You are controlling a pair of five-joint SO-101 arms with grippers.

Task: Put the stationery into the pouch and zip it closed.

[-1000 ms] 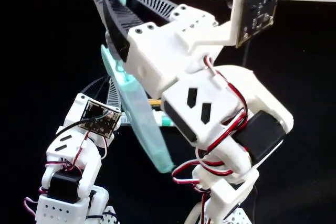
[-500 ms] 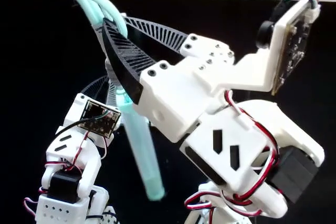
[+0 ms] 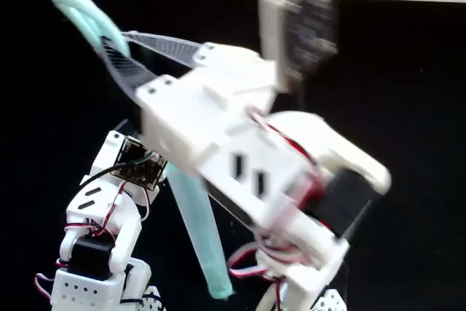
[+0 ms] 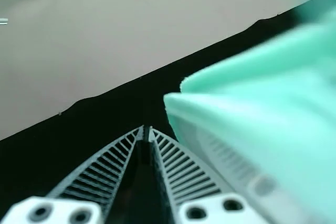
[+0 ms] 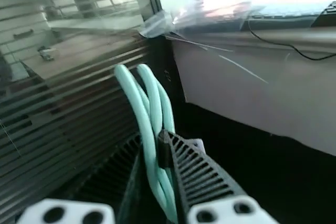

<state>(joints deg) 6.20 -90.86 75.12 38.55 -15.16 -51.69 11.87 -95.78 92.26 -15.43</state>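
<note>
Closest to the high camera, the white right arm (image 3: 240,172) is raised over the black table cloth (image 3: 415,71). The right gripper (image 5: 163,136) is pressed together on the strap loop of the mint-green soft fabric pouch (image 3: 195,223). The strap loop of the pouch sticks out past the ribbed black fingers (image 5: 197,174), and its long body hangs down below them. I judge that it is held so high so that the mouth faces upward and the pouch is stretched by its own weight, which should make the zip easier to pull. Just beside the pouch, the left gripper (image 4: 145,129) has its fingertips meeting, and I see nothing between them. It seems placed there to take the zip or the edge of the pouch. Whether the stationery is already inside the pouch I cannot tell. Beyond the pouch, the cloth ends at a pale surface (image 4: 131,30).
</note>
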